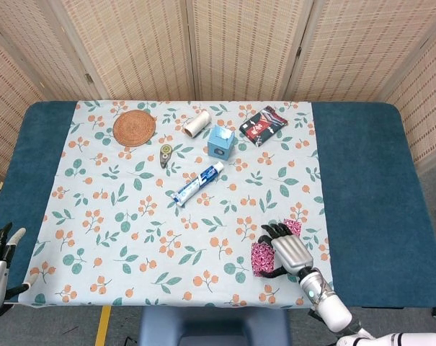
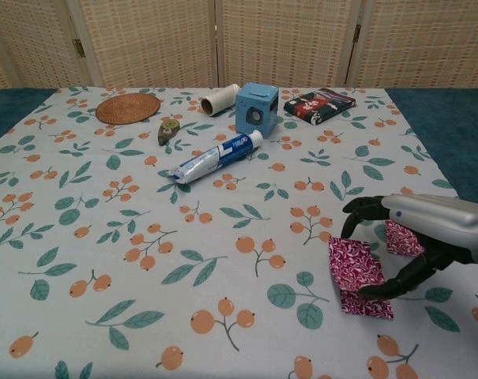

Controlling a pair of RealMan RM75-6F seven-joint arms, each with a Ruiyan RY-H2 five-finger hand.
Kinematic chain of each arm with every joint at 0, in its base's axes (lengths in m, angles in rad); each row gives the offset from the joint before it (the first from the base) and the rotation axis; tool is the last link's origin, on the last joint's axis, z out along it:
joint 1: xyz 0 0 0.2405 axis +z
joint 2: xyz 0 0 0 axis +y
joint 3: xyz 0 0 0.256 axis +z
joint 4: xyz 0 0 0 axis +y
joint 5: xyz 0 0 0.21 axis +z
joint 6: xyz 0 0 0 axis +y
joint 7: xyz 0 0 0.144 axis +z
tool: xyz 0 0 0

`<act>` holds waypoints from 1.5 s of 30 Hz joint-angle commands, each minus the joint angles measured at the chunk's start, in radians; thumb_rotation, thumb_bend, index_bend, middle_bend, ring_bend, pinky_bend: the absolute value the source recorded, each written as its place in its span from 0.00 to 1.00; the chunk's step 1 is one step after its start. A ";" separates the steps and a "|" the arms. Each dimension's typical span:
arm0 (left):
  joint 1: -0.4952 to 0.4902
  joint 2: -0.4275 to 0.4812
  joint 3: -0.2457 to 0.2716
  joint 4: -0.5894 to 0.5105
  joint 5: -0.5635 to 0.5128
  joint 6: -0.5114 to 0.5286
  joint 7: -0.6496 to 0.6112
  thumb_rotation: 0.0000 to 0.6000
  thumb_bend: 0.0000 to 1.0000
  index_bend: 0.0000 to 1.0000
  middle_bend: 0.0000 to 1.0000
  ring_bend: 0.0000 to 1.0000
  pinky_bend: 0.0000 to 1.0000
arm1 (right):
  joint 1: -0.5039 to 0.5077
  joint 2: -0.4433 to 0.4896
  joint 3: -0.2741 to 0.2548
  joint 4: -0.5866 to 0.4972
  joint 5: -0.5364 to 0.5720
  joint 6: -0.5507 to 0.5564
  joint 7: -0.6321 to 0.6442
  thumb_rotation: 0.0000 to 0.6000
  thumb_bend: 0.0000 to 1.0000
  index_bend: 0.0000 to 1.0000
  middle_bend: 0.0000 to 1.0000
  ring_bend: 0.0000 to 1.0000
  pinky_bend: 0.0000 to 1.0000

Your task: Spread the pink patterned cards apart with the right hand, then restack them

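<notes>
Right hand point(image 2: 428, 237) curled over thin pink patterned cards point(image 2: 355, 268) near front edge of floral tablecloth point(image 2: 144, 237), thumb touching overlapped pair. Probably light, slippery, bendable; best pinched at edges.

I see a blue table point(image 1: 362, 180) under a leaf-and-berry cloth point(image 1: 117, 216). On the cloth lie a woven coaster point(image 1: 134, 127), cardboard tube point(image 1: 196, 124), blue box point(image 1: 220, 140), toothpaste tube point(image 1: 198, 183), dark packet point(image 1: 263, 125), what may be a tape dispenser point(image 1: 164, 153), and pink patterned cards point(image 2: 357, 272).
</notes>
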 commanded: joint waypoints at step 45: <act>-0.003 -0.014 0.002 0.036 0.001 -0.007 -0.032 1.00 0.22 0.14 0.00 0.04 0.00 | -0.050 -0.012 -0.011 0.001 -0.028 0.017 -0.043 0.70 0.22 0.20 0.09 0.00 0.00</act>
